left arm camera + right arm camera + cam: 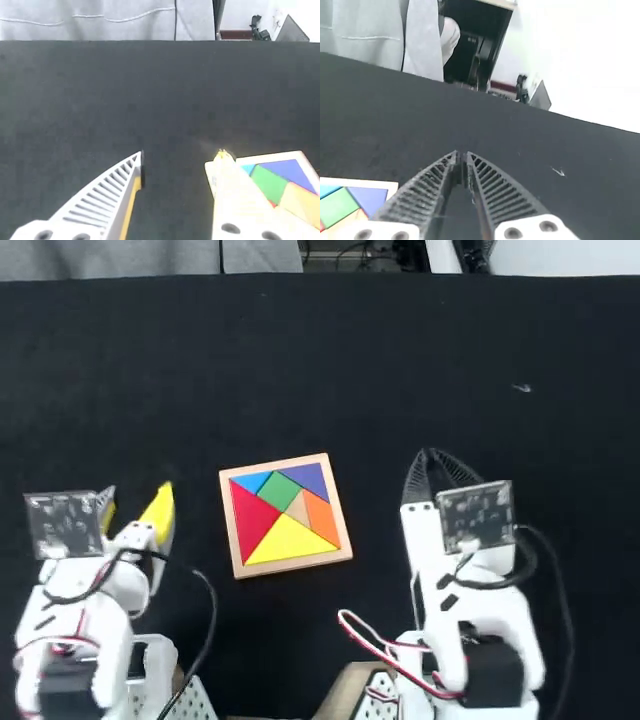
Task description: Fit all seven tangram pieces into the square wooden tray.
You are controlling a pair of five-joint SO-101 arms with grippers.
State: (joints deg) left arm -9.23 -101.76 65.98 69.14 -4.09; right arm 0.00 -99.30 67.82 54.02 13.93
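Square wooden tray [229, 530] sits mid-table on the black cloth [450, 350] and the tangram pieces [285, 518] fill it, with open cloth on every side. The left wrist view cuts the tray off behind a finger; the right wrist view catches one corner. Left gripper [135, 502] hovers just left of the tray, jaws apart, nothing between them. Right gripper [430, 472] is near its right side, jaws together.

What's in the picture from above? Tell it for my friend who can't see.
A square wooden tray filled with colourful tangram pieces lies on a black table. The white-and-yellow left gripper is open on one side of it; the black right gripper is shut on the other, both apart from it.
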